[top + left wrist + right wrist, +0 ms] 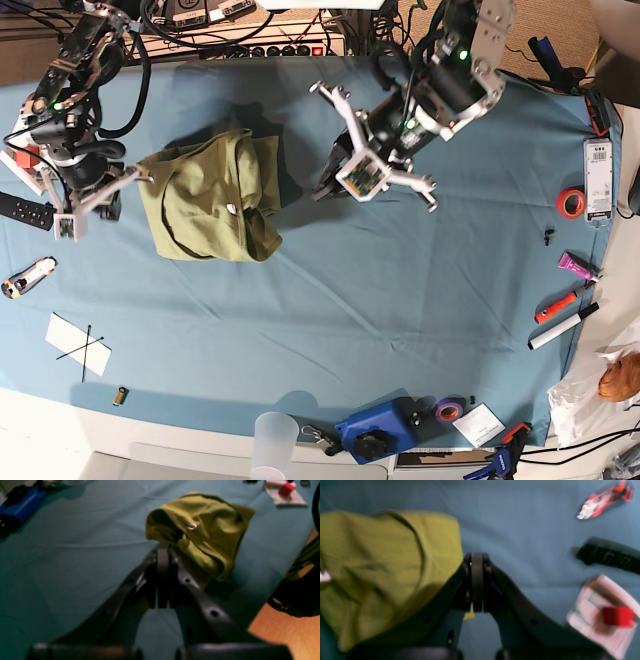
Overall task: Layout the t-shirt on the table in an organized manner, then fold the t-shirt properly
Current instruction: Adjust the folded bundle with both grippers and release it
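Shirt (210, 195) lies bunched on bench (300, 330), not laid out, 0 folds done. Both jaws clenched: right beside shirt, empty; left clear of it.

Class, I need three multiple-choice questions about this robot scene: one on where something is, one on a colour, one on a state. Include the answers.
1. In the base view, where does the t-shirt lie on the table?
A. left part
B. right edge
C. front edge

2. What colour is the table top?
A. white
B. light blue
C. red

3. What state is the t-shirt in?
A. spread flat
B. neatly folded
C. bunched in a heap

Answers:
1 A, as it lies in the left part of the base view.
2 B, since light blue shows all around the shirt.
3 C, because its fabric is rumpled and doubled over itself, with no sleeves laid out.
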